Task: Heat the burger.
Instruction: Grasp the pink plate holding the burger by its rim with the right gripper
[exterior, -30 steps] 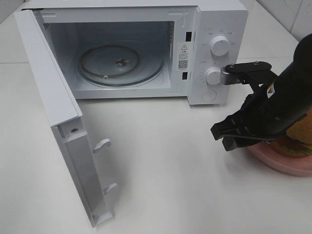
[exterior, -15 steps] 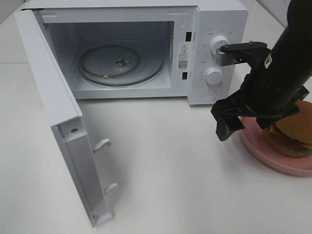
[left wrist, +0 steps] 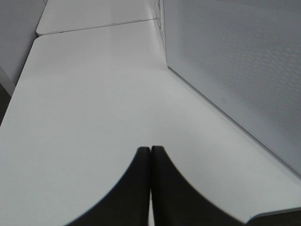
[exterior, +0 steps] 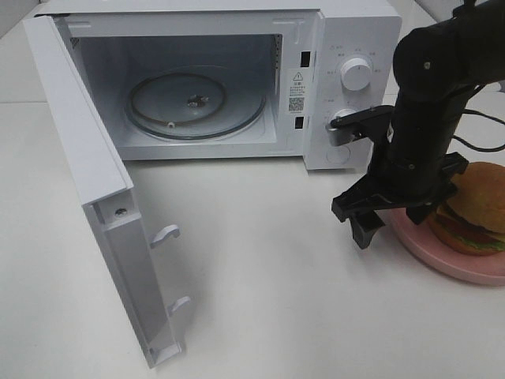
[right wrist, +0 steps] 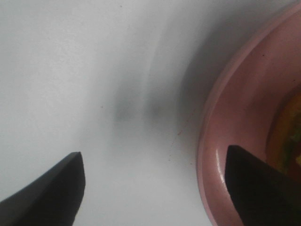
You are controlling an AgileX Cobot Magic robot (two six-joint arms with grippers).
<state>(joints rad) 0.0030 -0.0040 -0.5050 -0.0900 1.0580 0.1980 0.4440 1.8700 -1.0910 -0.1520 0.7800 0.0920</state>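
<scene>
- Right wrist view: how do the jaws of the right gripper (right wrist: 154, 153) stand?
- Spread wide, with nothing between them. One fingertip (right wrist: 61, 188) hangs over bare table (right wrist: 70, 70), the other over the inner side of the pink plate (right wrist: 209, 136). Whether it touches the plate I cannot tell.
- And the burger (exterior: 477, 201)?
- In that view it is only a blurred yellow and green sliver at the edge. The exterior high view shows more. It sits on the plate at the right edge of the table, nearer than the microwave (exterior: 355, 31) and to its right. The arm hides its left part.
- What else does that view give?
- The gripper points down, just left of the burger, straddling the plate's left rim. The microwave door (exterior: 87, 158) stands swung open to the left, and the glass turntable (exterior: 197, 106) lies inside.
- The left gripper (left wrist: 150, 157)?
- Only the left wrist view shows it. It is clenched, its two fingers pressed together on nothing, over the table and beside a white dotted panel (left wrist: 235, 70).
</scene>
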